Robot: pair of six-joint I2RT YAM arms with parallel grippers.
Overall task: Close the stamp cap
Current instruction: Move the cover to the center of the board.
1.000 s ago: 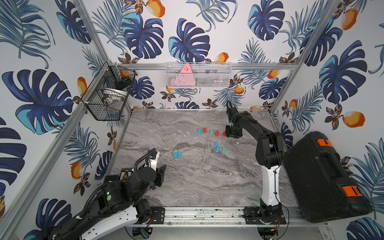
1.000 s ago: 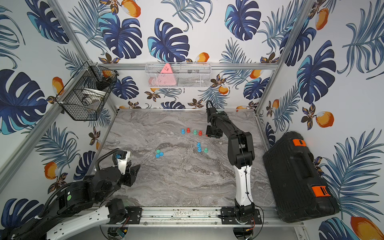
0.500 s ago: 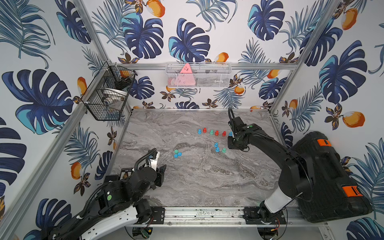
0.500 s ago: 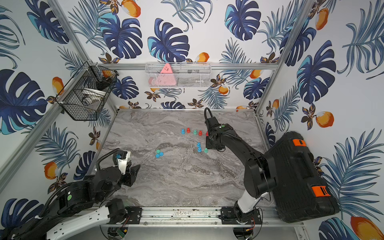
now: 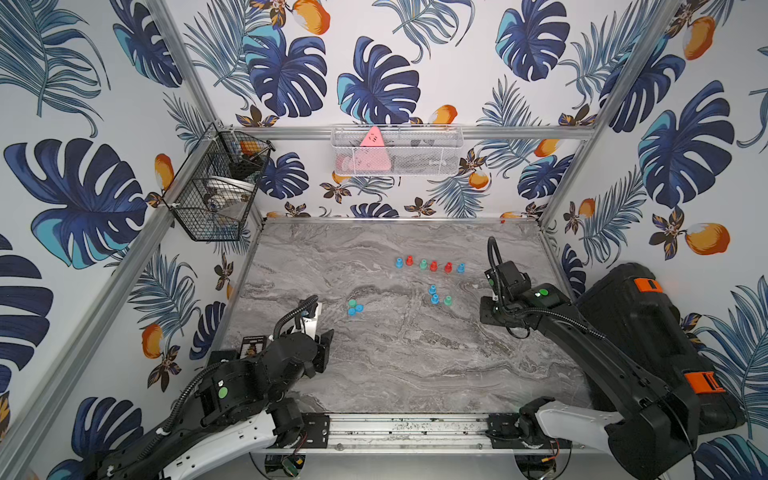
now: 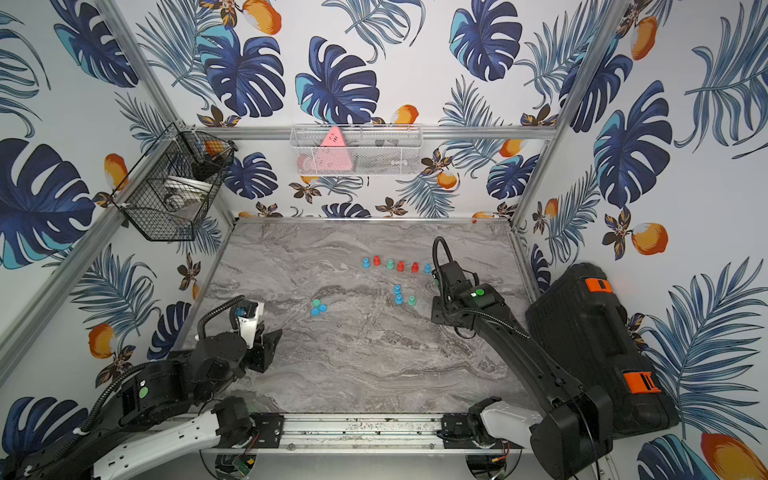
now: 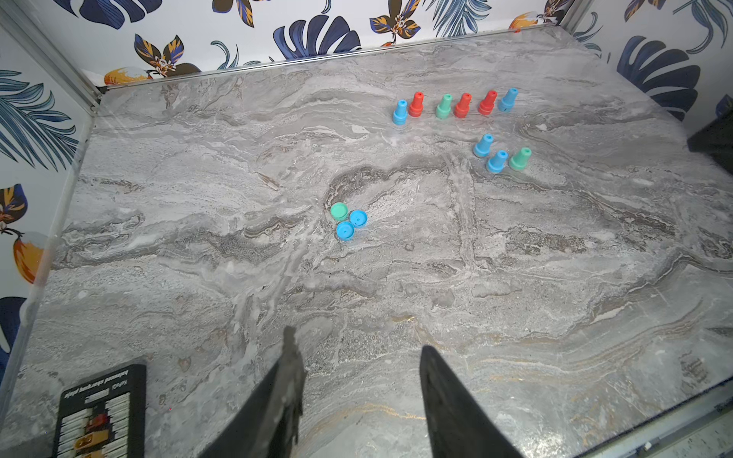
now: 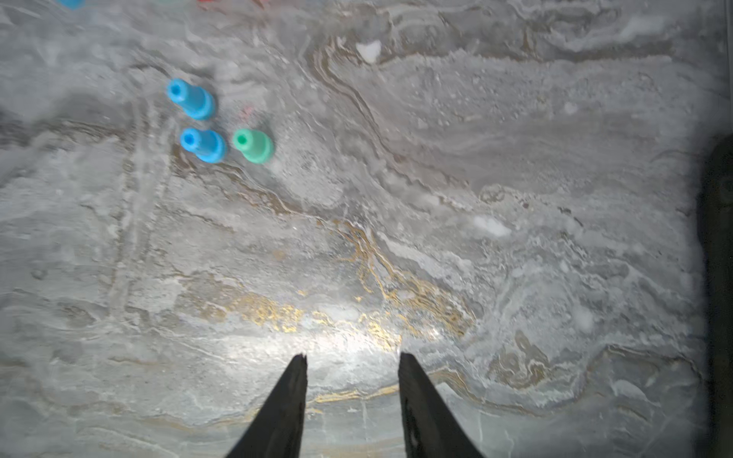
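Three loose caps [image 5: 354, 308], one green and two blue, lie together left of the table's middle, also in the left wrist view as caps [image 7: 348, 221]. A cluster of two blue and one green uncapped stamps [image 5: 438, 296] stands right of centre, blurred in the right wrist view as stamps [image 8: 216, 127]. Several more stamps [image 5: 430, 264] form a row farther back. My right gripper [image 5: 488, 316] hangs right of the cluster, open and empty [image 8: 353, 357]. At the front left, my left gripper [image 5: 326, 336] is open with nothing between its fingers [image 7: 359, 341].
A black case [image 5: 648, 332] with orange latches stands along the table's right edge, close to my right arm. A black wire basket [image 5: 220, 195] hangs on the left wall and a white mesh basket [image 5: 395, 151] on the back wall. A black card [image 7: 99, 412] lies by my left arm.
My right arm has drawn back from the far row of stamps toward the front right, its gripper now beside the three-stamp cluster. The left arm has not moved.
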